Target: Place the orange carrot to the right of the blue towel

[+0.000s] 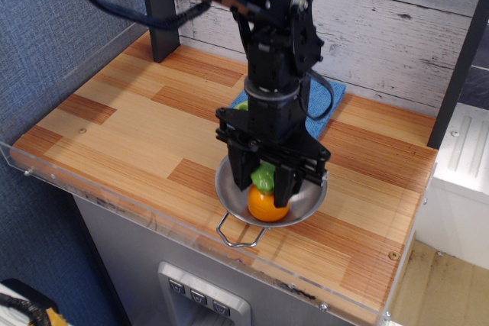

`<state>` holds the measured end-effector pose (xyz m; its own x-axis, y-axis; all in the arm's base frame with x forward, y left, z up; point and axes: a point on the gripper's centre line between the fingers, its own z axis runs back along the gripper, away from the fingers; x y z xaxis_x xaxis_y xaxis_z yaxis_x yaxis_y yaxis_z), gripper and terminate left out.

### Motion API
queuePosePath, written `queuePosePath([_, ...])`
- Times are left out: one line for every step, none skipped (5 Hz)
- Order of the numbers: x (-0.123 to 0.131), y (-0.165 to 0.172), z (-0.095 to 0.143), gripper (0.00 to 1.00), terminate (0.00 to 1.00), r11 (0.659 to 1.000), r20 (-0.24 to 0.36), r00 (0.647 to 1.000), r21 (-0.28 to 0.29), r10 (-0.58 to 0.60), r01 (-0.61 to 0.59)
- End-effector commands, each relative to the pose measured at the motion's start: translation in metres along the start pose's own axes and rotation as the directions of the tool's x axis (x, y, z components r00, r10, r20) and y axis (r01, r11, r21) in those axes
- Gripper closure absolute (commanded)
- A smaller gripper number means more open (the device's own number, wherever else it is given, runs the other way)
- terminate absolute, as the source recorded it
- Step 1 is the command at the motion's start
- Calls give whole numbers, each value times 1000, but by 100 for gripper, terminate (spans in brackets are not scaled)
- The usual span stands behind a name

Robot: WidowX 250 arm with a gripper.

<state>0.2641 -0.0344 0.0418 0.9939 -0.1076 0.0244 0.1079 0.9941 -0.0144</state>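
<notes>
Over the round steel bowl (306, 208) on the wooden bench (130, 127), the black claw (268, 188) grips the glossy orange plastic carrot (264, 202); the bright blue terry towel (321, 104) lies behind.

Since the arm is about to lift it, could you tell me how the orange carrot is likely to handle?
The orange carrot looks glossy and rounded, so it may slip between the gripper fingers. Set down, its squat round body could roll. It seems hollow plastic, probably light.

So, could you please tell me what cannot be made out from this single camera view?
- Blue towel: mostly hidden behind the arm.
- Orange carrot: green top partly covered by the gripper; whether it is lifted off the steel bowl is unclear.
- Green item behind the arm: barely visible, unidentifiable.
</notes>
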Motion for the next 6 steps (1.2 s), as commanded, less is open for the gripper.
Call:
queuePosePath([51,-21,56,100,0,995,167,982,-38,-89,96])
queuePosePath([72,-37,44,100,0,985,137,979,-58,-154,163])
queuePosePath([84,-42,25,100,0,981,94,981,-70,-172,179])
queuePosePath([90,-40,16,100,0,983,77,983,-71,-164,169])
queuePosePath([94,-38,13,100,0,987,87,984,-46,-153,157])
queuePosePath([100,-36,17,100,0,990,139,981,-24,-137,142])
